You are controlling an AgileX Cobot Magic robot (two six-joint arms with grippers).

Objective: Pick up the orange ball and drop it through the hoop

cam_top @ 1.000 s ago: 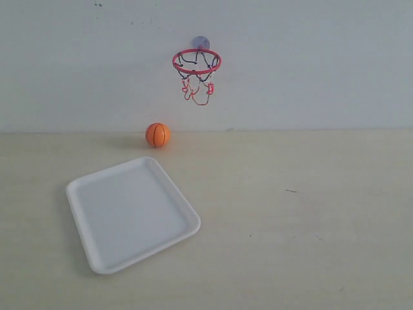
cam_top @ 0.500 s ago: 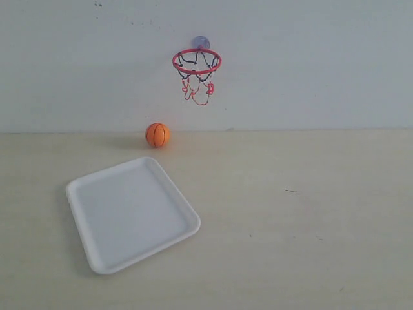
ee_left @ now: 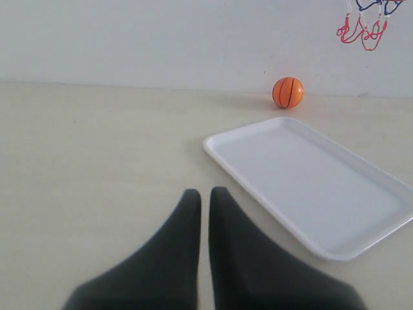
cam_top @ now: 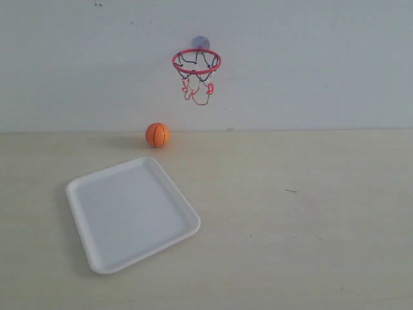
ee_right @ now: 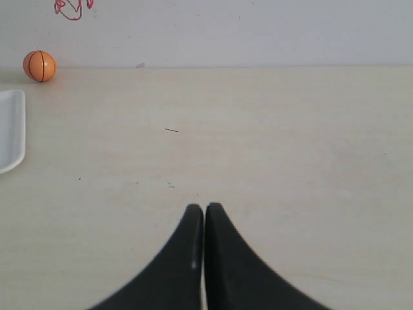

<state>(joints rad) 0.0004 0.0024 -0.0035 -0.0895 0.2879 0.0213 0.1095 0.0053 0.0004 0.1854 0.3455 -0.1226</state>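
Exterior: ball (cam_top: 158,135) sits on the table (cam_top: 310,226) right by the wall (cam_top: 310,64), below and a bit left of the hoop (cam_top: 197,61); no tool in shot. It's round, so a clumsy nudge could send it rolling.

Left wrist: left tool (ee_left: 204,194) pinched together, ball far off past the tray (ee_left: 310,181), which could get clipped on the way.

Right wrist: right tool (ee_right: 204,208) also closed, ball well apart, off toward the tray side.

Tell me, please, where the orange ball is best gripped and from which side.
Probably across its widest middle, coming from above: the orange ball is round, so pads set off-centre may slip. It rests on the table close to the wall, beyond the white tray, so a rear approach looks blocked.
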